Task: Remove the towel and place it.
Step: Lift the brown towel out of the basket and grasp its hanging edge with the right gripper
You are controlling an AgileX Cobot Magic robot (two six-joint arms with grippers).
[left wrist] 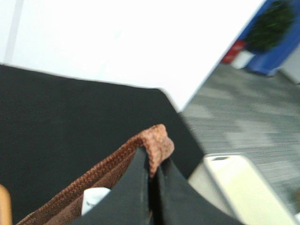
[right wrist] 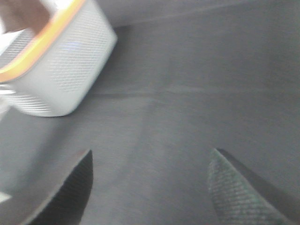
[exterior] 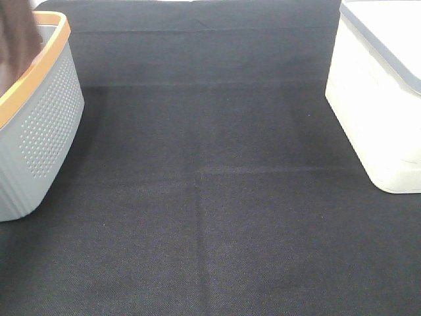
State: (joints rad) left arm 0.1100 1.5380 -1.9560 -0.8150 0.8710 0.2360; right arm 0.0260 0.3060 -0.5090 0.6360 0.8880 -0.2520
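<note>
In the left wrist view my left gripper (left wrist: 152, 161) is shut on a folded edge of the rust-brown towel (left wrist: 110, 171). The towel's stitched hem runs down from the fingertips, and a small white tag (left wrist: 95, 199) shows beside the fingers. In the exterior high view brown cloth (exterior: 16, 33) hangs from the top-left corner over the grey basket (exterior: 46, 125); neither gripper shows there. In the right wrist view my right gripper (right wrist: 150, 187) stands open above the black table cover, with nothing between its fingers.
The grey perforated basket with an orange rim (right wrist: 61, 70) stands at the left edge of the table. A white box (exterior: 381, 112) stands at the right edge. A black cloth (exterior: 210, 197) covers the table between them.
</note>
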